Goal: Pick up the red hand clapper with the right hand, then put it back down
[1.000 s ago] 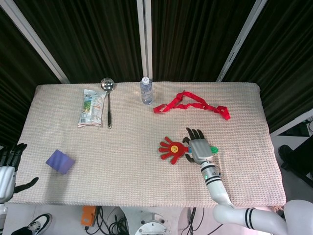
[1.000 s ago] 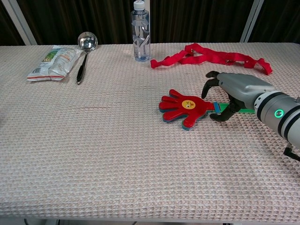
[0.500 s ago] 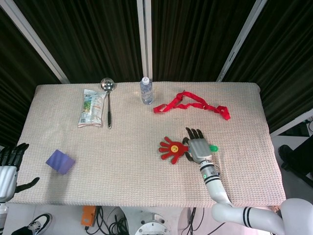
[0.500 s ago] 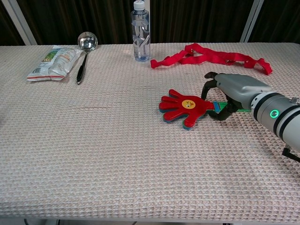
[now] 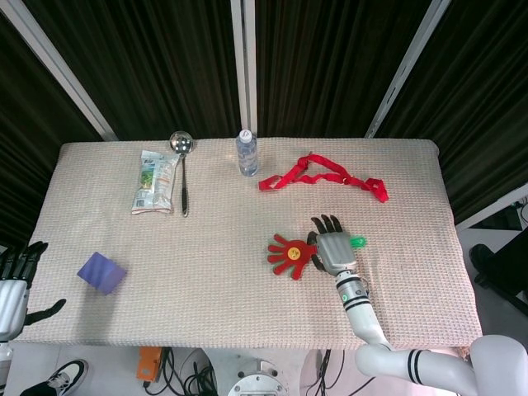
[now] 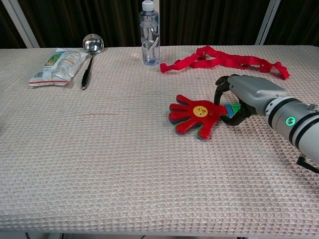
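- Table (image 5: 247, 305): one, cloth-covered.
- Right hand (image 5: 333, 247): fingers curled around the green handle of the clapper (image 6: 194, 115); its red palm fans out left of the hand, low over the cloth.
- Left hand (image 5: 12, 285): off the table's left edge, fingers spread, holding nothing.
- Strap (image 5: 323, 176): one, red, just beyond the right hand.
- Packet (image 5: 155, 181): one, far left; print unreadable.
- Ladle (image 5: 182, 169): one, beside the packet.
- Bottle (image 5: 247, 153): one, upright.
- Block (image 5: 101, 271): one, purple.

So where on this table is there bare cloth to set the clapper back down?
Widest bare patch: the near middle, between the purple block and the red hand clapper. Also bare: the right end beyond the right hand. Crowded: the far edge, with packet, ladle, bottle and red strap.
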Motion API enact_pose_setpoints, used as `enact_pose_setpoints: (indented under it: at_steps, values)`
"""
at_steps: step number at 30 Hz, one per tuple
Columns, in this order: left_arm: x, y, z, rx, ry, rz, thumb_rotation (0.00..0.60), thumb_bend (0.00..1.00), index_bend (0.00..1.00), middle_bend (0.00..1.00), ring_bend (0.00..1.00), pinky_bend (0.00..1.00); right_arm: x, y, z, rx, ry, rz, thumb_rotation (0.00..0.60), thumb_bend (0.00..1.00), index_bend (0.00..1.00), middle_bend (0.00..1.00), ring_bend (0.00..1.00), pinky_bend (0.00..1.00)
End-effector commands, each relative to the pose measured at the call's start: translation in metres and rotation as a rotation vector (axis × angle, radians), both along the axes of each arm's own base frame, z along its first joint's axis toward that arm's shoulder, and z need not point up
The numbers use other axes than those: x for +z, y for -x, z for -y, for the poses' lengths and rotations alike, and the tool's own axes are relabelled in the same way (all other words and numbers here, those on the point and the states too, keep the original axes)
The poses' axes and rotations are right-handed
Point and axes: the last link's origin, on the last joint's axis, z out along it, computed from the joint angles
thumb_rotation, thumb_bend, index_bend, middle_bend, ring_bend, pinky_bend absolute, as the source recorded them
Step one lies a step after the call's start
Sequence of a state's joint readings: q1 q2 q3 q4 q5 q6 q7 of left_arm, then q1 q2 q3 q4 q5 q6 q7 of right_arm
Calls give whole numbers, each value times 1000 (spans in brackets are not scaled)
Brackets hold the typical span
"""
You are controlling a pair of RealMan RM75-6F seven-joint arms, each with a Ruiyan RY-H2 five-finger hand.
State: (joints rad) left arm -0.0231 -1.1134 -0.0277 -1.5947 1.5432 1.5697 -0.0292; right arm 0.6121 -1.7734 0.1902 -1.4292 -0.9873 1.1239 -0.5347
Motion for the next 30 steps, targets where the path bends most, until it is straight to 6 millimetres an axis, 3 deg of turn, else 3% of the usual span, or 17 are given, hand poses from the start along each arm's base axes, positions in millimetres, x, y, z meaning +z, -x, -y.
enact_pose_setpoints:
  at_steps: [1, 3, 5, 10, 14, 20, 25, 30]
  values:
    - [0, 0, 0, -1, 0, 0, 600, 90, 76, 67, 0, 40, 3, -2, -2, 20, 15, 70, 600, 339, 806, 235, 19, 0]
    - [0, 0, 0, -2, 0, 1, 600, 90, 76, 67, 0, 40, 7, -4, -5, 26, 1, 144, 600, 354, 892, 328, 94, 47]
    - [0, 0, 0, -2, -1, 2, 600, 90, 76, 67, 0, 40, 13, -5, -7, 26, -3, 216, 600, 377, 955, 415, 187, 177]
    - [0, 0, 1, -1, -2, 4, 600, 89, 76, 67, 0, 40, 35, -10, -15, 35, 15, 454, 600, 413, 990, 580, 455, 592]
    - [0, -1, 1, -3, -3, 4, 600, 90, 76, 67, 0, 40, 56, -16, -20, 23, 25, 694, 600, 428, 997, 629, 573, 790]
    - [-1, -2, 0, -7, -3, 3, 600, 90, 76, 67, 0, 40, 91, -22, -24, -57, 27, 1123, 600, 441, 1000, 647, 662, 939]
    - [-1, -3, 0, -8, -1, 3, 600, 89, 76, 67, 0, 40, 115, -16, -22, -176, -23, 1449, 600, 426, 1000, 663, 714, 986]
    - [-1, -3, -1, -8, -1, 2, 600, 90, 76, 67, 0, 40, 132, -10, -16, -225, -94, 1635, 600, 419, 1000, 669, 721, 994]
